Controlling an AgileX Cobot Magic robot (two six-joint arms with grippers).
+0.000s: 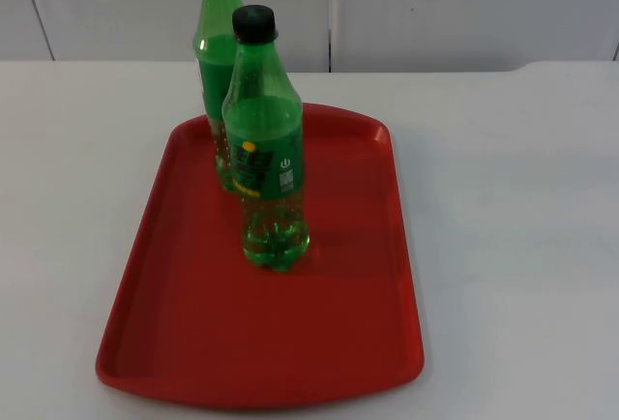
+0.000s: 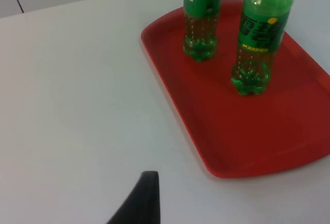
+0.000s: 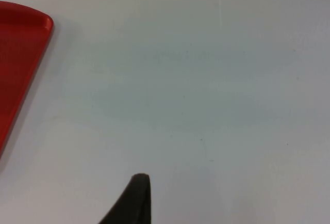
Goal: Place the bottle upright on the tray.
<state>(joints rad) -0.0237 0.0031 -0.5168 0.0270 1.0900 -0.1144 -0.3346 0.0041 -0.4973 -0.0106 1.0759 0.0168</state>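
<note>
Top view: a red tray (image 1: 193, 343) is seen lying flat on the white worktop (image 1: 513, 197), with its long side running away from the camera. Two green bottles with black caps are standing upright on it. The near bottle (image 1: 266, 149) is placed about in the middle of the tray, and the far bottle (image 1: 219, 52) is placed just behind it, close to the tray's far edge and a little toward the left arm's side. Whether the two bottles touch cannot be told from this view. A grey partition wall (image 1: 435, 4) is seen behind the worktop.

In the left wrist view the tray (image 2: 216, 131) and both bottles are seen again: the near bottle (image 2: 260, 43) and the far bottle (image 2: 202, 22) are clearly apart here, each with its base resting on the tray floor. One black fingertip of the left gripper (image 2: 142, 201) is seen above bare worktop, well apart from the tray. In the right wrist view one black fingertip of the right gripper (image 3: 131, 201) is seen above the worktop (image 3: 206, 79), with an edge of the tray (image 3: 20, 53) well to one side. For both grippers it cannot be told whether the jaws are open or closed. Nothing is seen held by either gripper.
</note>
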